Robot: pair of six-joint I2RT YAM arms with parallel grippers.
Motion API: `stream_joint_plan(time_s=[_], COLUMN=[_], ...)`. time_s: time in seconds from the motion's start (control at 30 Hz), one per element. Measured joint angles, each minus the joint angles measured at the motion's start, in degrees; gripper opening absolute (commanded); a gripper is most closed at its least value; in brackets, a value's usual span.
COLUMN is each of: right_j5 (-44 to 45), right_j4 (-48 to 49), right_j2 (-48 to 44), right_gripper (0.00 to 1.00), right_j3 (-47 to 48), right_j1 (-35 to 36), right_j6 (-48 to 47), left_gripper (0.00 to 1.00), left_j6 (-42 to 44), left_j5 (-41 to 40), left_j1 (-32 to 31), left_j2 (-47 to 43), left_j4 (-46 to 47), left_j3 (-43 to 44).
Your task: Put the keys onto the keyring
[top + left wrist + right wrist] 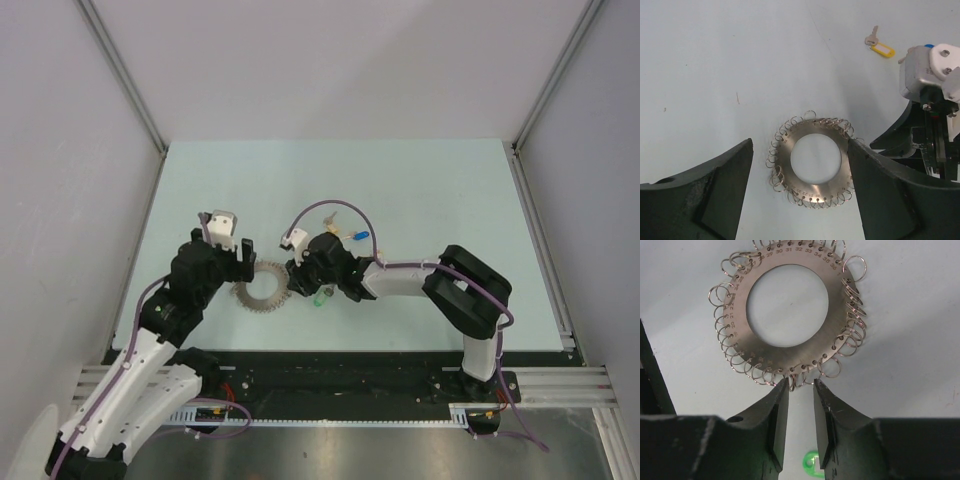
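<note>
The keyring [262, 290], a flat silver disc with a big hole and many small wire loops round its edge, lies flat on the table. My left gripper [800, 143] is open and held well above the table, clear of the keyring [784, 159]; in its wrist view the right finger [875, 180] overlaps the disc's rim. My right gripper [801, 385] is open by a narrow gap, its tips at the right edge of the keyring [785, 354] with a few small loops between them. A key with a green tag [811, 460] lies under the right fingers. A yellow-tagged key [880, 47] and a blue-tagged key [362, 236] lie farther back.
The right arm's wrist camera housing [930, 70] stands close to my left gripper's right side. Grey walls enclose the pale table [420, 190] on three sides. A purple cable [330, 207] arches over the right wrist.
</note>
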Motion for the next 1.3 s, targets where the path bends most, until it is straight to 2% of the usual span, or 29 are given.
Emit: stream_joint_plan(time_s=[0.77, 0.83, 1.03, 1.3], right_j5=[-0.02, -0.02, -0.02, -0.68], right_j4=[-5.55, -6.34, -7.78, -8.04], right_j2=[6.97, 7.1, 7.1, 6.93], right_gripper=[0.2, 0.13, 0.0, 0.0], right_j3=[7.06, 7.37, 7.72, 7.8], right_j1=[1.86, 1.86, 1.79, 0.76], right_j6=[-3.08, -3.15, -3.5, -3.58], left_gripper=[0.82, 0.82, 0.82, 0.82], left_j6=[0.96, 0.96, 0.96, 0.96], left_j5=[3.02, 3.15, 3.43, 3.52], left_j1=[1.7, 1.75, 1.97, 2.21], left_j2=[1.42, 1.42, 1.42, 0.7], left_j4=[-0.07, -0.07, -0.07, -0.07], left_j3=[0.0, 0.0, 0.0, 0.0])
